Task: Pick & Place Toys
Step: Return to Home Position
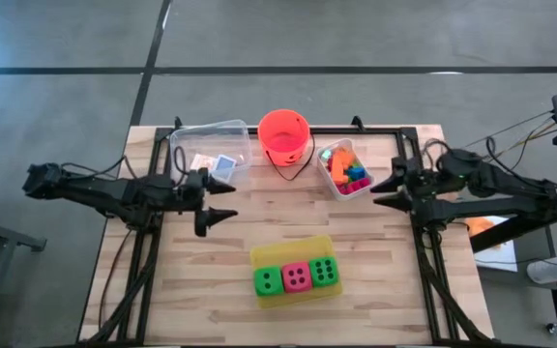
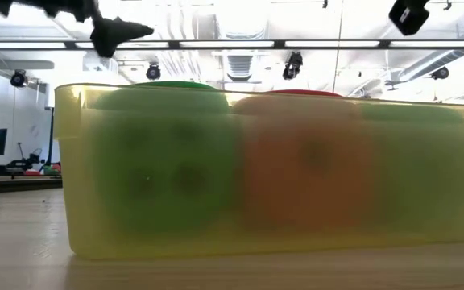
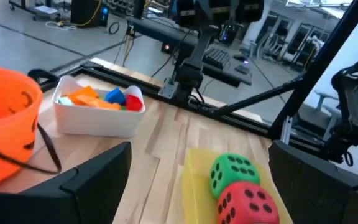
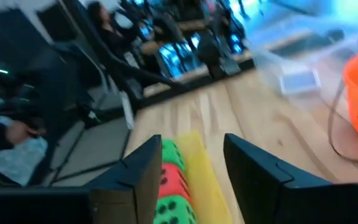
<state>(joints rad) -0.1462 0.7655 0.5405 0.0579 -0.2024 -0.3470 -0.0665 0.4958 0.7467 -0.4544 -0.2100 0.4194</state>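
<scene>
Two green dice [image 1: 268,281] and one pink die [image 1: 297,277] sit in a row in one yellow tray [image 1: 293,247]. One white bin [image 1: 321,155] holds many bricks [image 1: 344,170], one clear bin [image 1: 211,135] holds two cards [image 1: 223,166], and one orange bucket [image 1: 284,135] stands between them. The left gripper [image 1: 223,201] and right gripper [image 1: 380,193] hover, jaws apart and empty, over the wooden table [image 1: 201,290], with grey floor [image 1: 356,39] beyond.

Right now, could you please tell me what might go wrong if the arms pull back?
The part-open right gripper hangs well higher than the white bin of bricks; a low swing could nudge it.
The open left gripper hangs well higher than the clear bin and might clip its rim only if it dips.
The bucket has a loose handle trailing on the table; it could snag a finger.
</scene>
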